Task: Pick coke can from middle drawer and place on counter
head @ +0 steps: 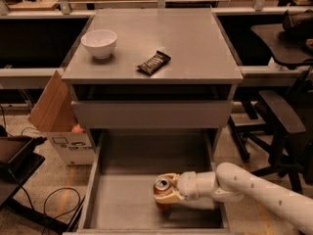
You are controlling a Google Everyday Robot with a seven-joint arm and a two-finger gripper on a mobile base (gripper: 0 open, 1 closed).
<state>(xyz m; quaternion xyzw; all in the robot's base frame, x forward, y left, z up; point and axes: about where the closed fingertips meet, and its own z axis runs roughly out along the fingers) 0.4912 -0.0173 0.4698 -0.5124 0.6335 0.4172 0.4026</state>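
The coke can (161, 189), orange-red with a silver lid, stands upright on the floor of the open middle drawer (122, 199), right of its centre. My gripper (165, 192) reaches in from the right on a white arm, and its pale fingers are shut on the can, one on each side of it. The can looks to be on or just above the drawer floor. The grey counter (195, 43) is the top slab of the cabinet, above the drawer.
A white bowl (99, 43) and a dark snack-bar wrapper (153, 63) lie on the counter. A closed drawer front (151, 113) sits above the open drawer. A cardboard box (63, 126) stands at the left, office chairs (279, 116) at the right.
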